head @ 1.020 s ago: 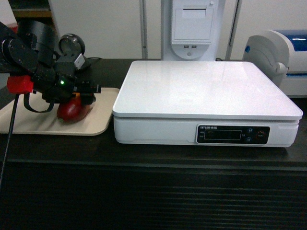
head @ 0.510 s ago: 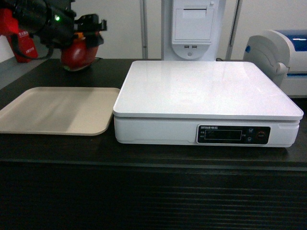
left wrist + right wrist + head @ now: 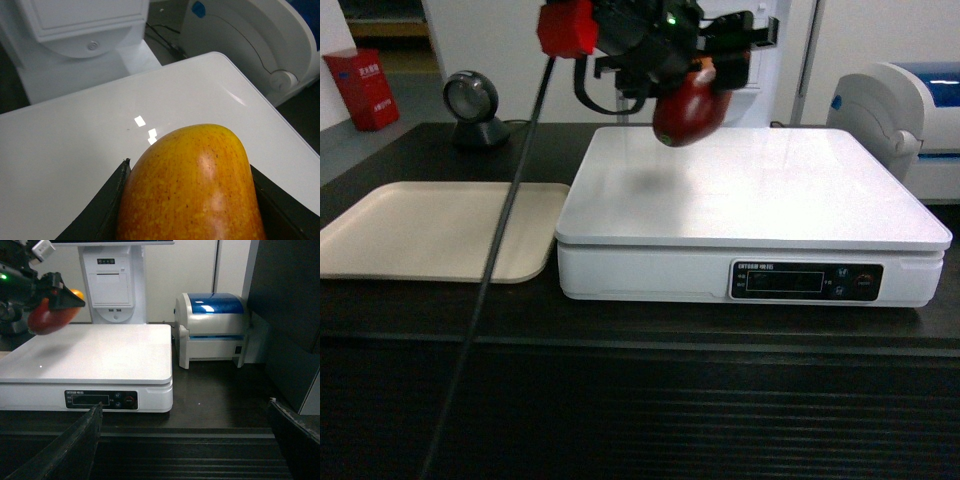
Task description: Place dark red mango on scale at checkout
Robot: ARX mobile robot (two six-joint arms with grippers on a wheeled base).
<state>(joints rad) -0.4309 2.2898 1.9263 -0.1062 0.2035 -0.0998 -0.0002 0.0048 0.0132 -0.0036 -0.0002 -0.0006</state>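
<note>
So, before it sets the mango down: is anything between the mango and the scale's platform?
Nothing. In the head view the mango, held in the left pincer, hangs over bare scale platform; only its shadow shows there.

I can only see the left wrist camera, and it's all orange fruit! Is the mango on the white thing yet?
Observer: Not yet. From the head camera the dark red mango hangs in the air above the scale, not touching it.
Operator: Who's holding it?
Observer: The left gripper, shut around its top.
Operator: What's the other arm doing?
Observer: The right gripper is open and back from the scale, holding nothing.
Operator: Where did the mango live before?
Observer: On a beige tray beside the scale; the tray has nothing on it now.
</note>
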